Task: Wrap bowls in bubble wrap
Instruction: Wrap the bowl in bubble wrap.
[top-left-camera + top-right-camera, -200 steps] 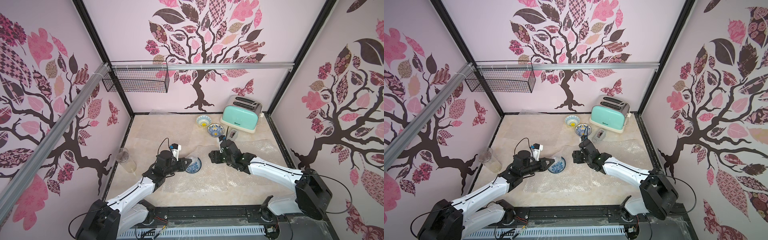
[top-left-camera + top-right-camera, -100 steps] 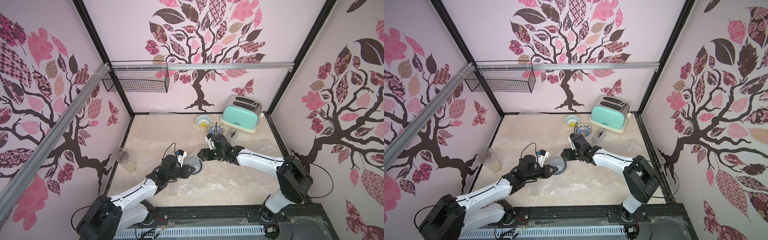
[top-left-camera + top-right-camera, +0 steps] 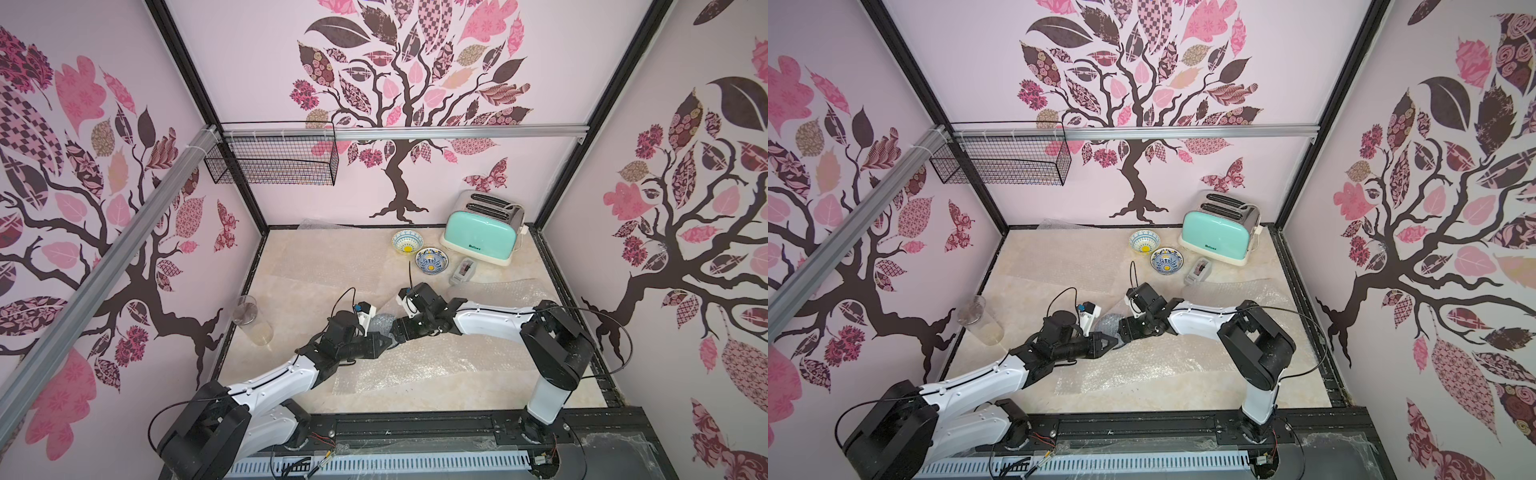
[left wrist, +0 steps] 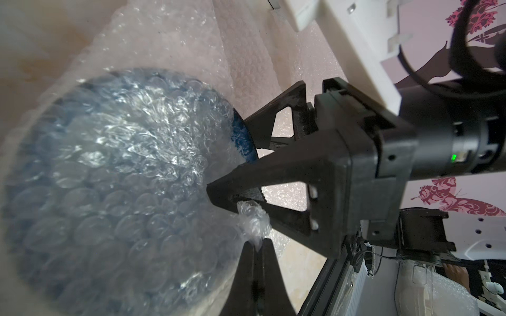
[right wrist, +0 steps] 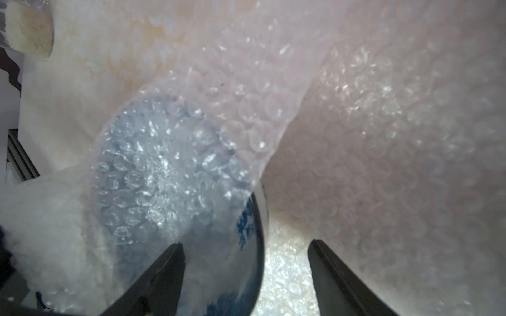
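Observation:
A blue floral bowl (image 3: 379,325) lies mid-table under a fold of bubble wrap (image 3: 436,365), seen in both top views. In the left wrist view the bowl (image 4: 123,177) shows blue through the wrap, with only its rim bare. My left gripper (image 4: 254,242) is shut on a pinched corner of the bubble wrap (image 4: 252,219) at the bowl's edge. My right gripper (image 5: 245,244) is open, its jaws straddling the bowl's bare rim (image 5: 247,232). Two bowls with yellow centres (image 3: 407,242) (image 3: 432,261) sit uncovered at the back.
A mint toaster (image 3: 482,232) stands back right with a small grey device (image 3: 463,271) in front of it. A clear glass (image 3: 251,320) stands near the left wall. More bubble wrap lies at the right (image 3: 511,291) and back (image 3: 316,226). A wire basket (image 3: 274,162) hangs above.
My left gripper has drawn the wrap over the blue bowl, which was bare a second ago. My right arm has swung left and come down at the bowl's rim.

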